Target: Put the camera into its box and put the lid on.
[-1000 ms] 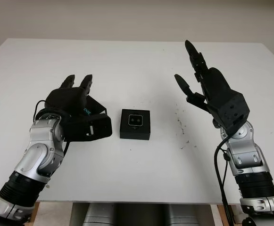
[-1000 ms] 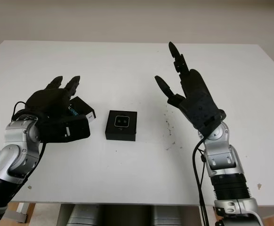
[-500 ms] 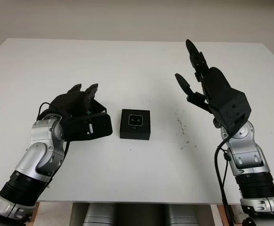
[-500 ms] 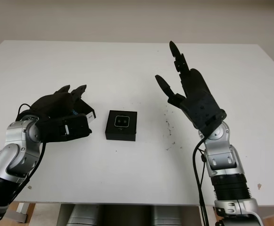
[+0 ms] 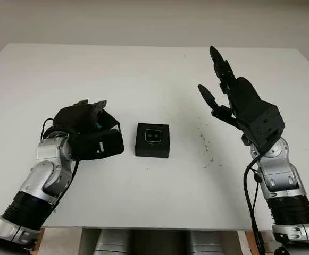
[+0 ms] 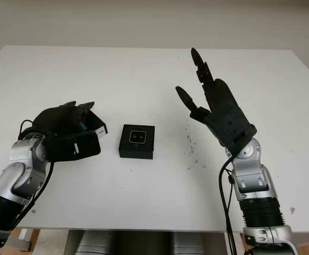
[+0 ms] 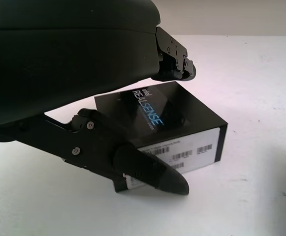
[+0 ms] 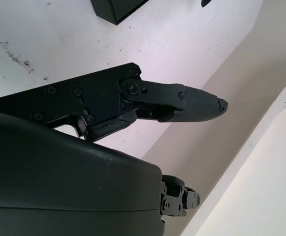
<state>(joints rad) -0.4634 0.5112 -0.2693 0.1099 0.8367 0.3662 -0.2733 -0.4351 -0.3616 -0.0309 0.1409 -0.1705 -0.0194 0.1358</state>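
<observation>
My left hand (image 5: 85, 130) is open around the black printed cardboard lid (image 7: 167, 125) beside the open black box (image 5: 152, 141); my right hand (image 5: 239, 103) hangs open above the white table (image 5: 154, 74)

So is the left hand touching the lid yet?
Not yet. In the left wrist view, the left hand closes around the lid: a finger stands in front of its labelled side and another hovers past its top edge.
</observation>
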